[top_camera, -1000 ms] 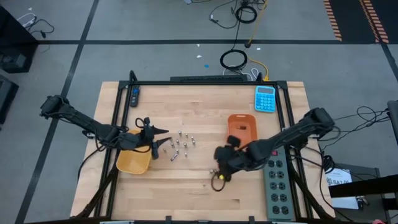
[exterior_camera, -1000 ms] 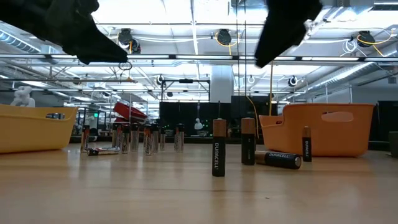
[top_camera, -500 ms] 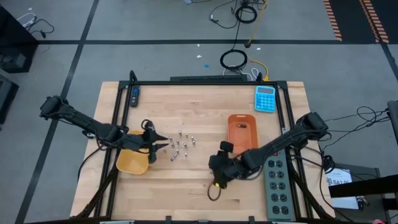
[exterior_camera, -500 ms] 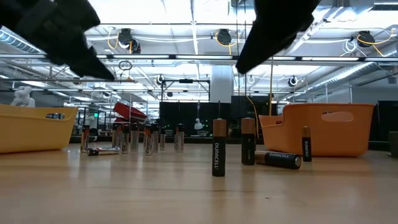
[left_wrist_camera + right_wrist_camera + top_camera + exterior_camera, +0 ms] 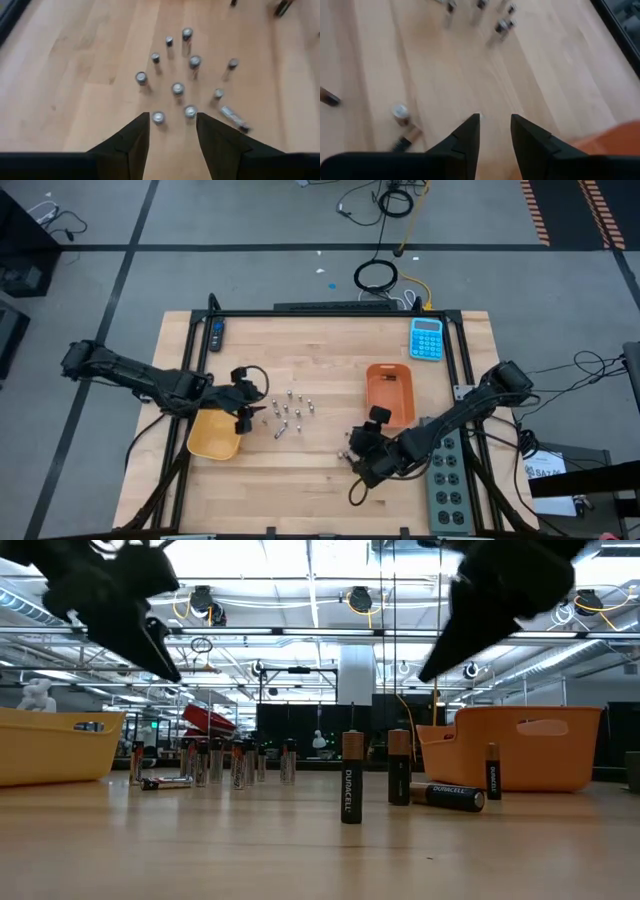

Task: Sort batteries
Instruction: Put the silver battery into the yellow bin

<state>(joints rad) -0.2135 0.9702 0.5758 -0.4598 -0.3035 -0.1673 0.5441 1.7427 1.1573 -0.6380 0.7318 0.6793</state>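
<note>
Silvery batteries (image 5: 291, 411) mostly stand unsorted mid-table; the yellow tray (image 5: 214, 438) looks empty; left gripper (image 5: 172, 131) and right gripper (image 5: 495, 131) hover parted, empty.

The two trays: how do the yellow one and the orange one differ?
The yellow tray sits on the table's left side, under the left gripper; the orange tray sits right of centre, below the calculator. The yellow tray looks squarer, the orange tray longer and narrower. Both are open-topped plastic.
</note>
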